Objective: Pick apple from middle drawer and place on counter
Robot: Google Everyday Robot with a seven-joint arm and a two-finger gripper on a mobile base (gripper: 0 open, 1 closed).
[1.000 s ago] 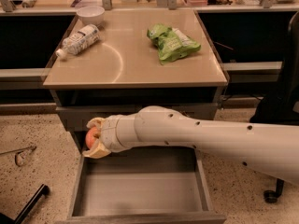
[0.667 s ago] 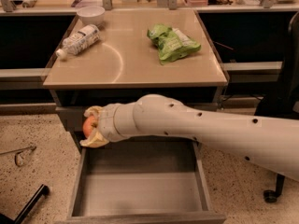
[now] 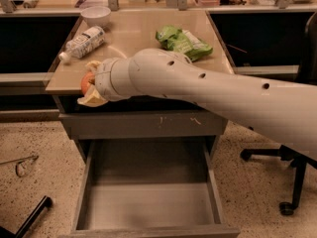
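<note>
My gripper (image 3: 89,83) is shut on the small red-orange apple (image 3: 87,82) and holds it at the front left edge of the beige counter (image 3: 133,38), about level with its top. The pale fingers (image 3: 90,100) wrap the apple above and below, so only its left side shows. The middle drawer (image 3: 148,202) stands pulled open below, its flat grey bottom bare. My white arm reaches in from the right across the cabinet front.
On the counter lie a plastic bottle (image 3: 82,43) at the left, a white bowl (image 3: 95,16) at the back left and a green bag (image 3: 184,42) at the right. A chair base (image 3: 287,182) stands at the right; glasses (image 3: 22,165) lie on the floor.
My gripper has risen with the apple from just above the open drawer up to the counter's front left edge.
</note>
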